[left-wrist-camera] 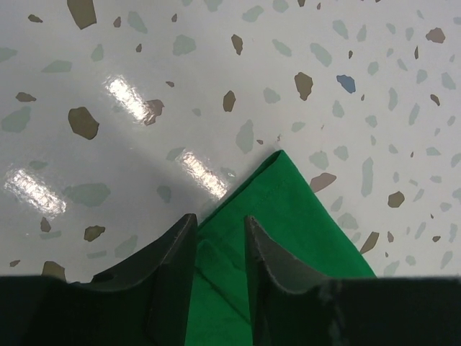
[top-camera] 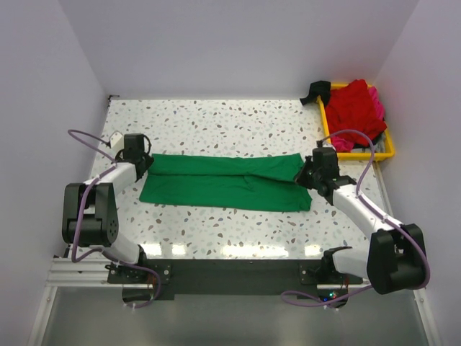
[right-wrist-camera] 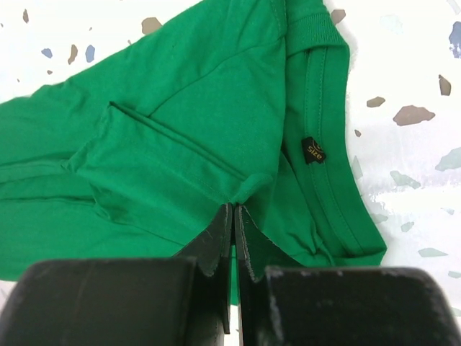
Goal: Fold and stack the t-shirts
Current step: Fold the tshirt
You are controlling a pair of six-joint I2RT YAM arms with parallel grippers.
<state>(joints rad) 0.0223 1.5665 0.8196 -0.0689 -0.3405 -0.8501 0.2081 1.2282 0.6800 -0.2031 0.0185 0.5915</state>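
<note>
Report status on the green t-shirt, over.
Left end effector open over green t-shirt corner. Right end effector shut, pinching near collar. Folded lengthwise, flat. No obstructions.

speckled table (top-camera: 216, 119) | centre: green t-shirt (top-camera: 223, 184) | far right: yellow tray (top-camera: 389, 153); dark lump (top-camera: 317, 91) beside, possibly cloth

The green t-shirt (top-camera: 227, 182) is soft, matt knit cloth with stitched seams along its hems and collar band. A small black woven size label (right-wrist-camera: 312, 150) sits toward 3 o'clock in the right wrist view. The table (top-camera: 216, 122) is smooth, glossy white, speckled with grey-brown chips and showing lamp glare. The left gripper (left-wrist-camera: 218, 220) and right gripper (right-wrist-camera: 233, 209) look like matt black plastic, faintly scuffed. At 2 o'clock on the table, the yellow tray (top-camera: 364, 155) is shiny plastic, holding the matt cloth of a red t-shirt (top-camera: 354, 108) and a pink t-shirt (top-camera: 377, 103).
</note>
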